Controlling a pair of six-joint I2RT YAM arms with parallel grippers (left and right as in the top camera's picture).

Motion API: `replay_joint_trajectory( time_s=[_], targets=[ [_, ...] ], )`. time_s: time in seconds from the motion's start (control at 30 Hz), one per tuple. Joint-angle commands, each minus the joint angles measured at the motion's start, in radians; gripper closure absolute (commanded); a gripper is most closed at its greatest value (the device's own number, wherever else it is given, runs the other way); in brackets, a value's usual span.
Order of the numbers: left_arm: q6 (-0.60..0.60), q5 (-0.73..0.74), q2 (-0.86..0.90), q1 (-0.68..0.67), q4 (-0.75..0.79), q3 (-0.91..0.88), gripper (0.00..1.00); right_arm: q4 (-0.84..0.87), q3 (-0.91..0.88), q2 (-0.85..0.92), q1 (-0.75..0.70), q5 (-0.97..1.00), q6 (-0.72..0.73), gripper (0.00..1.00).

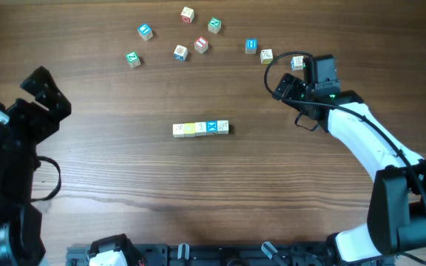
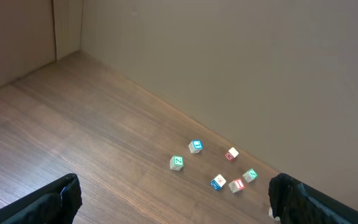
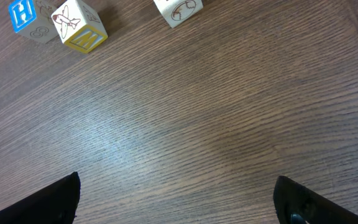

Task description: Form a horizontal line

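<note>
Left gripper (image 2: 173, 204) and right gripper (image 3: 178, 202) are held spread wide. The row of five cubes (image 1: 201, 128) is laid mid-table (image 1: 124, 185), on brown wood; loose cubes (image 1: 201, 45) are scattered farther off, before a beige wall (image 2: 241, 62).

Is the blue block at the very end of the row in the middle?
No, in the row the blue-faced cube sits one place in from the right end, with a pale cube beyond it.

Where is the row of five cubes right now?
In the overhead view, the row of five cubes lies mid-table, centred between the sides, below the scattered loose cubes.
</note>
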Motion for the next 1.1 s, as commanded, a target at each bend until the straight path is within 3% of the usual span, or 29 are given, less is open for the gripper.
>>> replay_joint_trajectory(
  time_s=[0.0,0.43,0.5,0.57,0.63,0.67,0.8,0.83,0.93,1.07],
  targets=[
    [0.002,-0.003,0.023,0.0,-0.002,-0.017,0.0,0.003,-0.002,-0.009,0.001,0.01,-0.019,0.0],
    [0.002,-0.003,0.021,0.0,-0.071,-0.171,0.0,0.003,-0.002,-0.009,0.001,0.01,-0.019,0.0],
    [0.002,-0.003,-0.012,0.0,0.114,-0.291,0.0,0.003,-0.002,-0.009,0.001,0.01,-0.019,0.0],
    [0.002,-0.003,-0.102,-0.001,0.663,-0.574,0.0,0.003,-0.002,-0.009,0.001,0.01,-0.019,0.0],
    [0.002,-0.003,-0.164,-0.001,1.053,-0.744,0.0,0.003,-0.002,-0.009,0.001,0.01,-0.019,0.0],
    [0.002,-0.003,-0.186,-0.001,1.058,-0.788,0.0,0.003,-0.002,-0.009,0.001,0.01,-0.019,0.0],
    [0.002,-0.003,-0.283,-0.001,0.692,-0.849,0.0,0.003,-0.002,-0.009,0.001,0.01,-0.019,0.0],
    [0.002,-0.003,-0.312,-0.001,0.725,-0.88,0.0,0.003,-0.002,-0.009,0.001,0.01,-0.019,0.0],
    [0.002,-0.003,-0.403,-0.001,1.151,-1.049,0.0,0.003,-0.002,-0.009,0.001,0.01,-0.019,0.0],
    [0.002,-0.003,-0.592,-0.001,1.222,-1.278,0.0,0.003,-0.002,-0.009,0.001,0.01,-0.019,0.0]
  ],
)
